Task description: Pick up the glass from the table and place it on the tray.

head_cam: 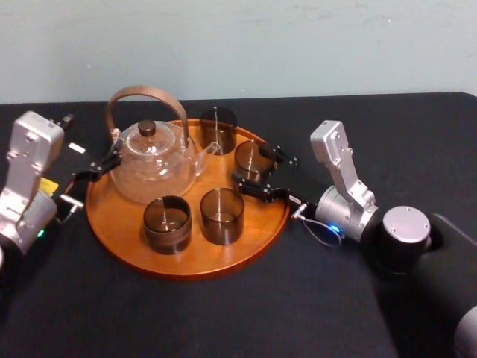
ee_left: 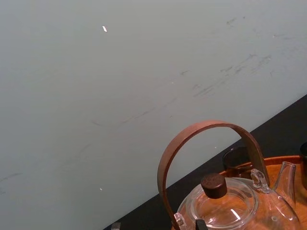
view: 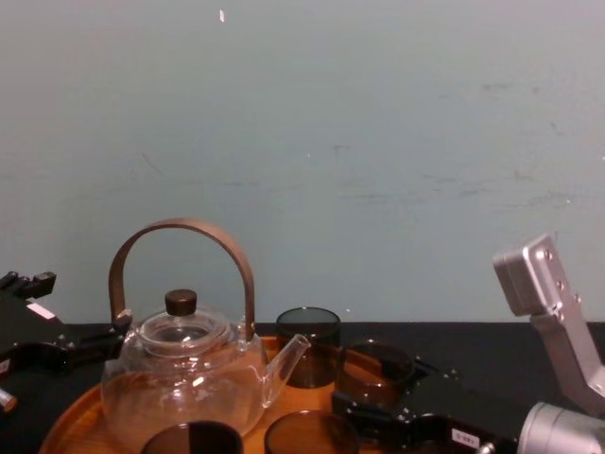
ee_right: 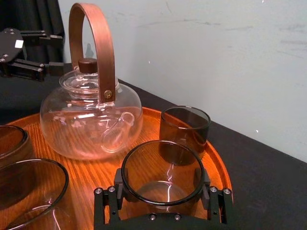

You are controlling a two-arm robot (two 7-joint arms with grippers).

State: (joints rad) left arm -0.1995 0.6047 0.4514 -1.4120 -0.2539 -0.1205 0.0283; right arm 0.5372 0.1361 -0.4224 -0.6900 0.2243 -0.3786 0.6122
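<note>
Since the glass [head_cam: 253, 159] sits right of centre in the head frame, inside the tray [head_cam: 223, 261] near its right rim, we judge the job nearly done. The right gripper [ee_right: 163, 190] has one finger on each side of the glass wall. In the right wrist frame both pads look pressed against it, i.e. clamped on the glass.

It's thin smoked glass: light, stiff, slick and fragile. We'd want a soft squeeze on opposite sides at mid-height w/ no twisting, esp. as the next glass [head_cam: 218, 128] and the teapot [head_cam: 153, 160] are close by.

The left gripper [ee_right: 60, 50] hangs at the upper left of the right wrist frame, fingers apart, just beside the teapot and holding nothing.

Hard to call: whether the glass base touches the wood or floats just above it. The gripper body cuts off its bottom in the wrist frame, and the chest frame doesn't settle it. The tray lies on the black table [head_cam: 246, 321].
</note>
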